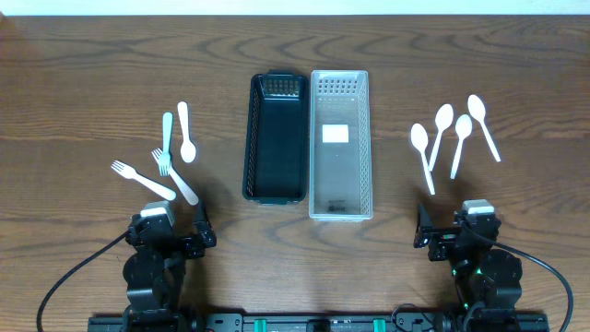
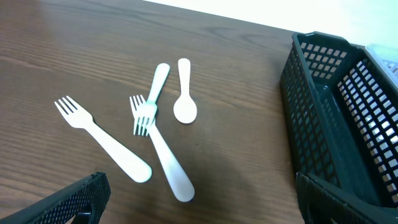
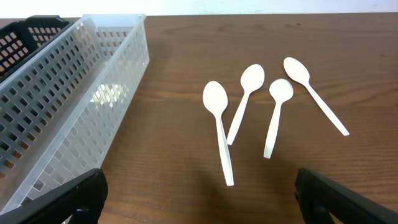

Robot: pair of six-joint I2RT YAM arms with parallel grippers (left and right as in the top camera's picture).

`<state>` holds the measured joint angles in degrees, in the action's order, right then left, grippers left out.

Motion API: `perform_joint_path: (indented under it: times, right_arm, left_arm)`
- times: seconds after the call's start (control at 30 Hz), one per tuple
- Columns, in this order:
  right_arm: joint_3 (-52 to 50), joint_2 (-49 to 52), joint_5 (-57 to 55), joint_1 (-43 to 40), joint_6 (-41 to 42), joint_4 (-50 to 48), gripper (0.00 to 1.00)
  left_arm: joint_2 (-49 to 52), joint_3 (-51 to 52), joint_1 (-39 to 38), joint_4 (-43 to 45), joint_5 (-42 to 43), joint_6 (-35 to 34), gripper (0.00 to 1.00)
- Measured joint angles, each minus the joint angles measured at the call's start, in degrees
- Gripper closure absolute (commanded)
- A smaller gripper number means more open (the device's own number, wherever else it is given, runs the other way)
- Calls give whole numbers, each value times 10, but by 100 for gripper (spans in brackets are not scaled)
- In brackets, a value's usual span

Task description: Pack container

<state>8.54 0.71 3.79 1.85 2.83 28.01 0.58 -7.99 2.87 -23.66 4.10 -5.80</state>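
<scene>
A black mesh bin [image 1: 277,138] and a clear mesh bin [image 1: 340,143] stand side by side at the table's middle, both without cutlery. Left of them lie two white forks [image 1: 143,180] [image 1: 173,175] [image 1: 167,138], one pale teal fork and one white spoon [image 1: 185,132]; they show in the left wrist view around the middle fork [image 2: 160,148]. Right of the bins lie several white spoons [image 1: 456,138], also in the right wrist view [image 3: 258,109]. My left gripper [image 1: 198,231] [image 2: 202,199] is open and empty near the front edge. My right gripper [image 1: 422,229] [image 3: 199,199] is open and empty.
The black bin's wall [image 2: 311,118] fills the right of the left wrist view. The clear bin [image 3: 68,106] fills the left of the right wrist view. A white label [image 1: 335,134] lies on the clear bin's floor.
</scene>
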Motion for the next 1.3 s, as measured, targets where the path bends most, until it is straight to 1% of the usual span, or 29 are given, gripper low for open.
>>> perform_joint_path:
  times: [1.3]
  right_arm:
    - [0,0,9,0,9,-4,1]
  left_arm:
    - [0,0,0,0,0,0,2]
